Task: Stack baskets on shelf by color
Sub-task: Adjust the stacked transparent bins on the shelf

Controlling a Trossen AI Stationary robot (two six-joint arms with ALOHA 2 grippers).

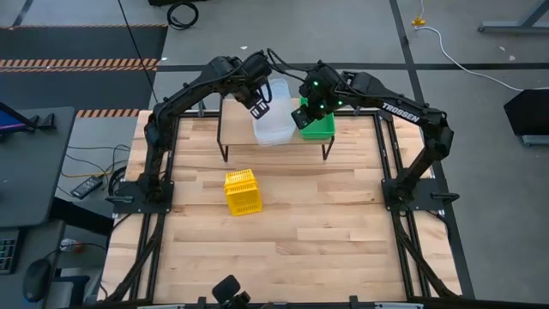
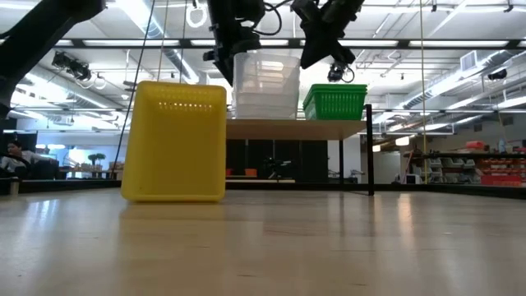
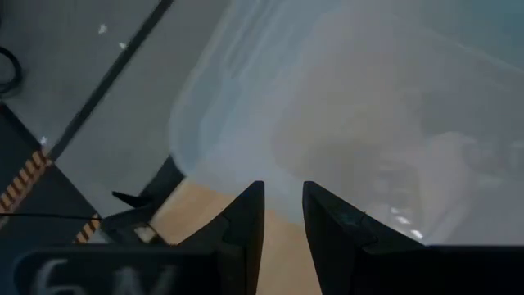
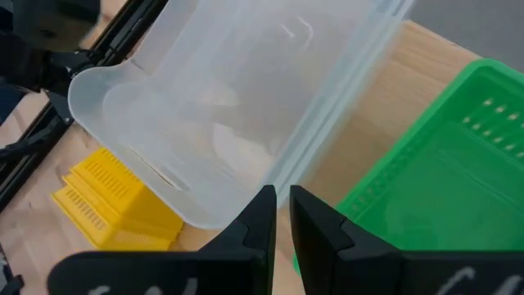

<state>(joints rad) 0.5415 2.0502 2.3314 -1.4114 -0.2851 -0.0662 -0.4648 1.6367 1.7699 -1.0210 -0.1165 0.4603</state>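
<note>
Fingers of both the left gripper [image 3: 282, 215] and right gripper [image 4: 282, 215] sit nearly pressed together, pinching nothing. Clear baskets [image 1: 273, 116] and green baskets [image 1: 319, 125] sit on the shelf [image 2: 329, 128]; the yellow stack [image 1: 242, 190] lies at its 6 o'clock.

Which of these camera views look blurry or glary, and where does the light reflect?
Left wrist view: the clear baskets fill the frame as a soft, hazy blur. Right wrist view: sharper, with pale highlights on the clear plastic. Low view: the wooden tabletop shows glossy reflections, bright ceiling lights sit behind, and the near yellow baskets look oversized. High view: evenly lit, soft shadows only.
</note>
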